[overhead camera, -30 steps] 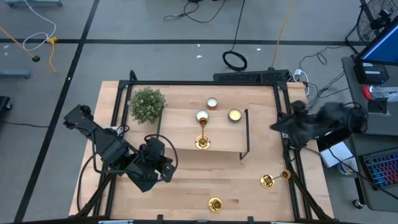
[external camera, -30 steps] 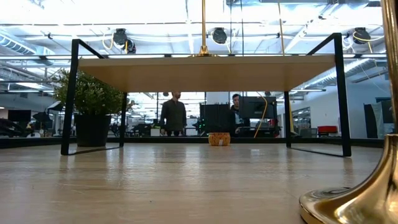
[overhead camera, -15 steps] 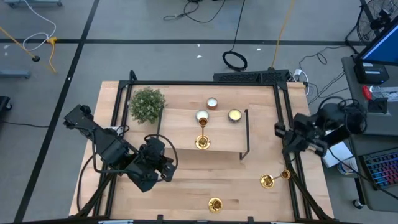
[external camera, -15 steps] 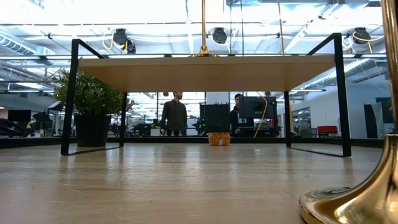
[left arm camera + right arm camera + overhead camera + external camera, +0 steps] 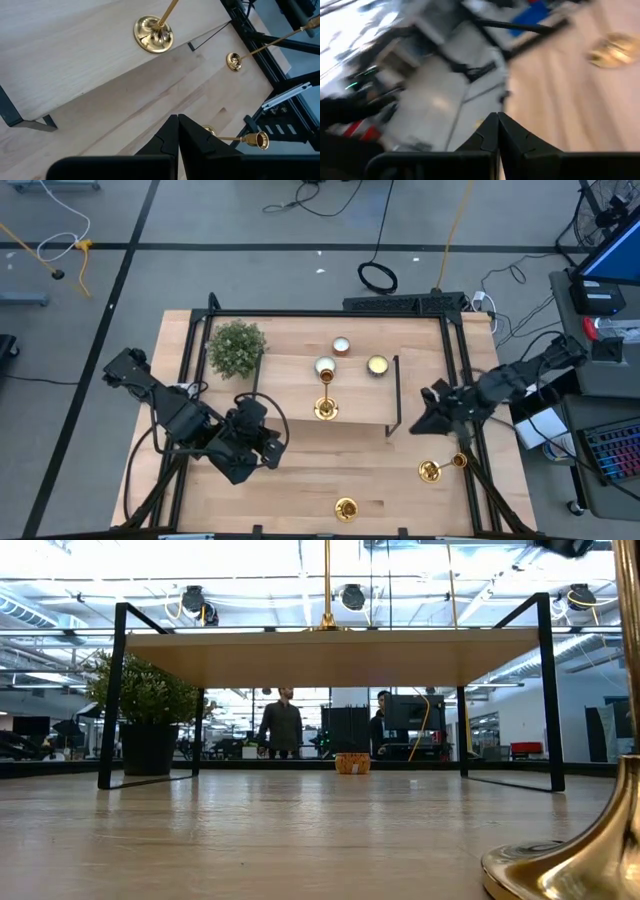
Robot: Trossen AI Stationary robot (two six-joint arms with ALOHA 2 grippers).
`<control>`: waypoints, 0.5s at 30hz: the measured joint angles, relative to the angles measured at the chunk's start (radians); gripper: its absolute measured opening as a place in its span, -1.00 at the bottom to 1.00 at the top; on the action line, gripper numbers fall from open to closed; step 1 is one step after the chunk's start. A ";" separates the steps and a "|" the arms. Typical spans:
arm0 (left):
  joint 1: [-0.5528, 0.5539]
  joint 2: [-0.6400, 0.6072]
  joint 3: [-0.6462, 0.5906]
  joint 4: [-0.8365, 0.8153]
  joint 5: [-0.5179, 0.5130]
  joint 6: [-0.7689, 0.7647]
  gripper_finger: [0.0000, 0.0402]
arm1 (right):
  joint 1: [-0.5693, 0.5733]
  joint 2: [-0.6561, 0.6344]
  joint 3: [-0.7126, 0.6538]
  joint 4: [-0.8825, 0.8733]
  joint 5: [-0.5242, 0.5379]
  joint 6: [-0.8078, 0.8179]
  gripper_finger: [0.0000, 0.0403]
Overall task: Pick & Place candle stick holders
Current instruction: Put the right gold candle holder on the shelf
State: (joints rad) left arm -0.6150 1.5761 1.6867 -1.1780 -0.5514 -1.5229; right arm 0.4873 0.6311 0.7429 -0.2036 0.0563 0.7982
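Left gripper (image 5: 262, 448) pinched shut, empty, parked over the near-left desk (image 5: 300, 480). One candle stick holder (image 5: 325, 406) upright on the small raised shelf (image 5: 360, 395), another (image 5: 345, 507) at the near edge. Right gripper (image 5: 428, 412) also closed, empty; an upright holder (image 5: 440, 468) stands just nearer than it. Right arm is closer.

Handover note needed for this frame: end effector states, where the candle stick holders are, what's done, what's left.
Left end effector: shut, empty, over the table's front left.
Right end effector: shut, empty, above the right side, near the shelf's right end.
Candle stick holders: one upright on the shelf; one at the front edge; one at the right front.
Done: one on the shelf. Left: apparently the other two.
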 joint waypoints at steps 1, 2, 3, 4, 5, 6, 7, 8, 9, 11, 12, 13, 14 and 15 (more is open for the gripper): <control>0.000 0.000 0.000 -0.001 0.000 0.002 -0.96 | 0.000 0.004 0.000 -0.027 0.044 0.045 -1.00; 0.000 0.000 0.000 0.000 0.000 0.004 -0.98 | 0.000 0.005 0.000 -0.052 0.085 0.100 -1.00; 0.000 0.000 0.000 0.000 0.000 0.008 -0.98 | -0.001 0.005 0.000 -0.079 0.124 0.153 -1.00; 0.000 0.000 0.000 -0.001 0.000 0.009 -0.98 | -0.002 0.005 0.000 -0.107 0.152 0.200 -1.00; 0.000 0.000 0.000 -0.001 0.000 0.009 -0.97 | -0.002 0.005 0.000 -0.129 0.176 0.241 -1.00; 0.000 0.000 0.000 -0.001 0.000 0.009 -0.96 | -0.002 0.004 0.000 -0.150 0.193 0.279 -1.00; 0.000 0.000 0.000 -0.001 0.000 0.010 -0.94 | -0.002 0.000 0.000 -0.171 0.205 0.312 -1.00; 0.000 0.000 0.000 -0.001 0.000 0.009 -0.93 | -0.002 -0.004 0.000 -0.190 0.206 0.341 -1.00; 0.000 0.000 0.000 -0.001 0.000 0.009 -0.93 | -0.002 -0.008 0.000 -0.210 0.206 0.361 -1.00; 0.000 0.000 0.000 -0.001 0.000 0.009 -0.93 | -0.002 -0.013 0.000 -0.257 0.206 0.402 -1.00; -0.001 0.000 0.000 -0.001 0.000 0.009 -0.94 | -0.002 -0.016 0.000 -0.285 0.206 0.424 -1.00; -0.002 0.000 0.000 -0.001 0.000 0.009 -0.96 | -0.002 -0.020 0.000 -0.313 0.207 0.442 -1.00; -0.003 0.000 0.000 -0.001 0.000 0.009 -0.97 | -0.002 -0.023 0.000 -0.343 0.208 0.460 -1.00; -0.004 0.000 0.000 -0.001 0.000 0.009 -0.98 | -0.002 -0.026 0.000 -0.376 0.209 0.481 -1.00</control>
State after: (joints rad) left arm -0.6186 1.5761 1.6867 -1.1786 -0.5518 -1.5135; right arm 0.4854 0.6052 0.7433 -0.5796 0.2649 1.2795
